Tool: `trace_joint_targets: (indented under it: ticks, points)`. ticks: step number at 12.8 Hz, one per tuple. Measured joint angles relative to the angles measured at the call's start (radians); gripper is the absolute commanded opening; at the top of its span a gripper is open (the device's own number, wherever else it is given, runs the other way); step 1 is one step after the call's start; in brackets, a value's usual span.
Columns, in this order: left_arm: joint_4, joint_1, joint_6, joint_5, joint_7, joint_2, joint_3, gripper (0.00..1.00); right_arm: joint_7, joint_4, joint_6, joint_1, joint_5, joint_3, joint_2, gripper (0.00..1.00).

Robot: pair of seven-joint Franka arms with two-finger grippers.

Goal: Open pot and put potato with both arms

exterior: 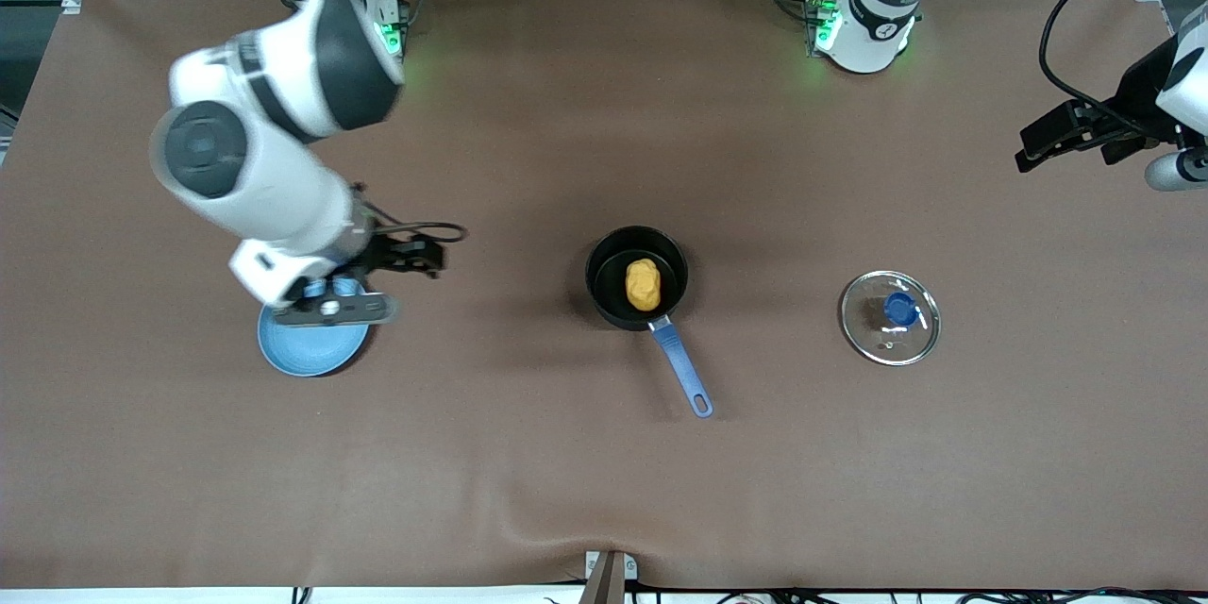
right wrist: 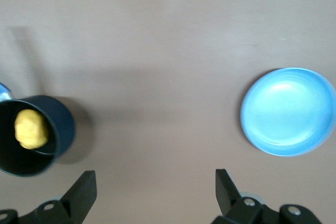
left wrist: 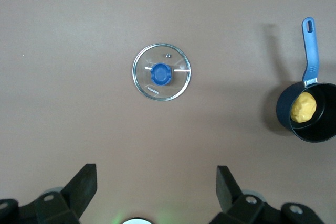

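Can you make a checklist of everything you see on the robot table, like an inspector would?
Surface: brown table, a small ripple at the edge nearest the front camera.
Job's things: the pot sits mid-table, lid off, the potato inside it. The glass lid with a blue knob lies flat toward the left arm's end.
Clutter: empty blue plate toward the right arm's end.
Grippers: right gripper open, above the table near the plate; left gripper open, up over the table's left-arm end.
Cables: a black cable loops to the left arm.
Surroundings: metal frame and wiring by the bases.
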Motion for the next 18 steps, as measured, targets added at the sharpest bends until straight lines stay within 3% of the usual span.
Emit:
trace_joint_targets:
  ticks: [6,12,14,16,18]
  points:
    - [-0.002,0.001,0.000,0.000,0.000,0.000,-0.001,1.00,-0.194,-0.002,-0.130,-0.176,-0.041,-0.014,-0.055,1.00]
    - [-0.003,0.001,0.000,0.000,0.000,0.000,-0.003,1.00,-0.248,-0.007,-0.237,-0.243,-0.119,-0.022,-0.167,1.00]
    - [-0.003,0.000,0.001,0.000,0.000,0.000,-0.007,1.00,-0.286,-0.015,-0.238,-0.338,-0.119,0.034,-0.189,1.00]
    - [-0.003,0.000,0.001,0.000,0.000,0.000,-0.009,1.00,-0.296,-0.020,-0.239,-0.475,-0.133,0.168,-0.203,1.00]
    - [-0.003,0.000,0.001,0.000,0.000,0.000,-0.009,1.00,-0.297,-0.021,-0.243,-0.536,-0.158,0.245,-0.210,1.00]
